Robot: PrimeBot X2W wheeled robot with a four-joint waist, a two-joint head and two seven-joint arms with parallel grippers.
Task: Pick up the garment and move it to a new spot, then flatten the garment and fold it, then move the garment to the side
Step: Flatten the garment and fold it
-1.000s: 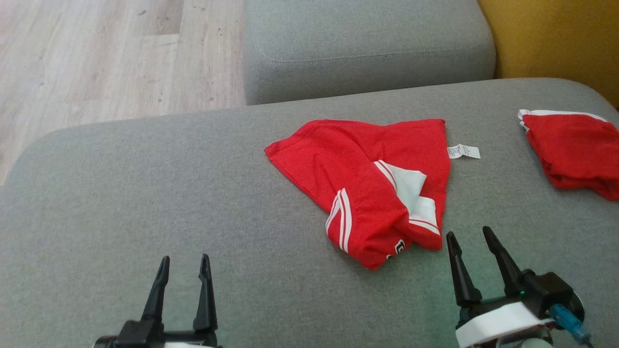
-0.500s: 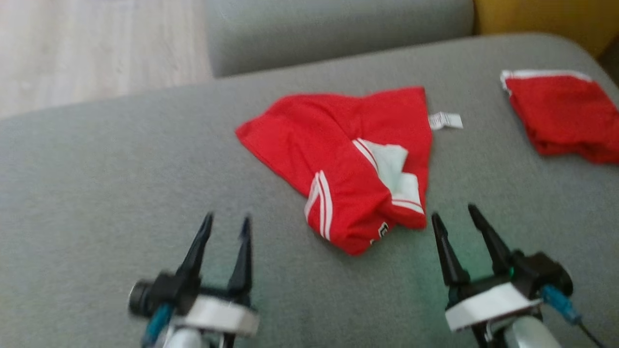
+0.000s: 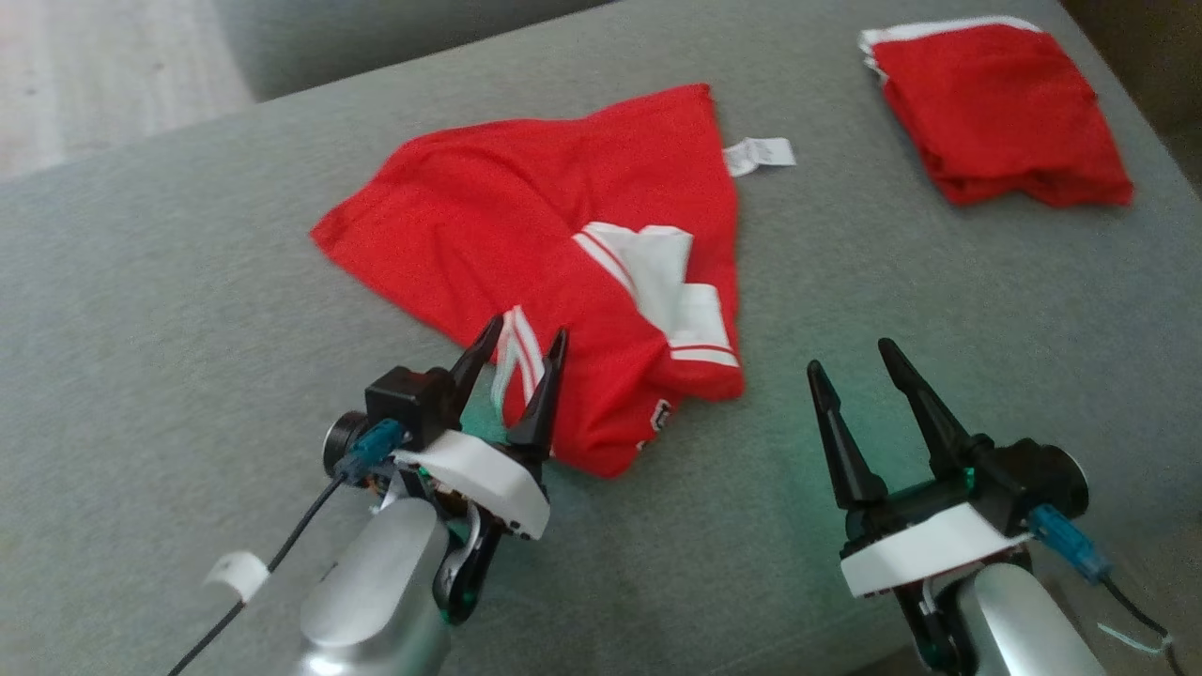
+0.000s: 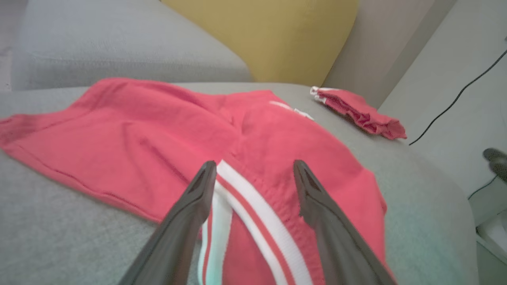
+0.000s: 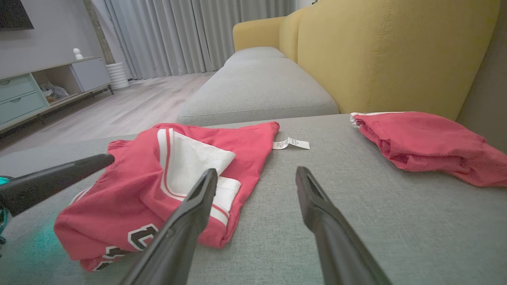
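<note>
A crumpled red garment (image 3: 526, 225) with white stripes and a white label lies on the grey sofa seat (image 3: 188, 310). It also shows in the left wrist view (image 4: 130, 134) and the right wrist view (image 5: 130, 186). My left gripper (image 3: 526, 340) is open, its tips over the garment's near striped edge, the white stripes between the fingers (image 4: 253, 174). My right gripper (image 3: 850, 357) is open over bare cushion just right of the garment, nothing between its fingers (image 5: 255, 174).
A second red garment (image 3: 995, 113), folded, lies at the seat's far right (image 5: 427, 138). A yellow sofa back (image 5: 388, 51) rises behind it. Another grey cushion (image 5: 253, 91) and wood floor (image 3: 94, 75) lie beyond the seat.
The head camera has tilted down and closer. My left gripper has moved forward and right to the garment's striped edge. The right gripper has stayed beside the garment. Both stay open.
</note>
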